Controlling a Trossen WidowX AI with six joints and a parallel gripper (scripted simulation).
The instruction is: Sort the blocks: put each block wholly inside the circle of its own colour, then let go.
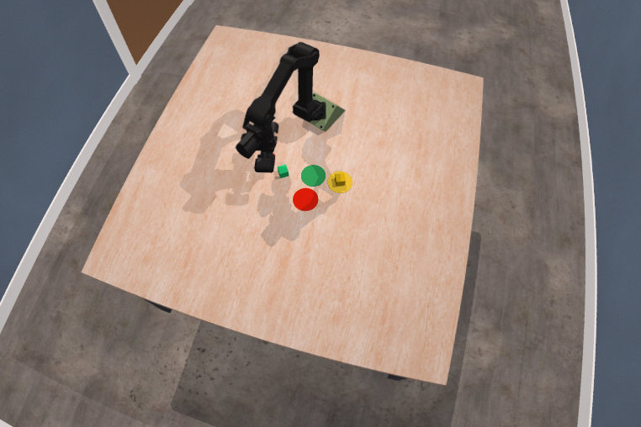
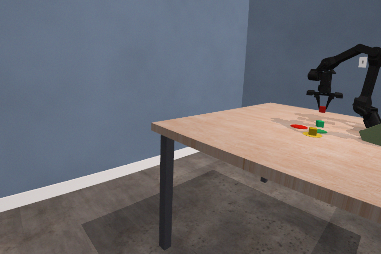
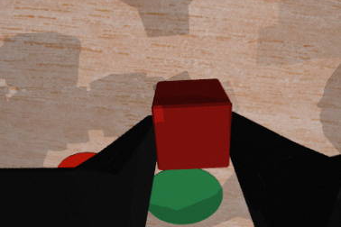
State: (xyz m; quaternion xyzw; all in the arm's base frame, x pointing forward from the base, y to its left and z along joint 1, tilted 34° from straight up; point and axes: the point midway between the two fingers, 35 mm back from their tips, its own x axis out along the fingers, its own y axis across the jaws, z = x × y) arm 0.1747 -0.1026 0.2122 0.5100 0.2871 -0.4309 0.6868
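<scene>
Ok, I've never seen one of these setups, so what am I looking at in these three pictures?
A black jointed robot arm is bolted to a wooden table. One picture looks down from overhead, one from the side across the room, one from a camera on the arm's wrist. Its two-fingered tool is shut on a small red cube, lifted above the table. On the table lie flat red, green and yellow circles. A yellow cube sits in the yellow circle; a green cube rests beside the green circle, outside it.
</scene>
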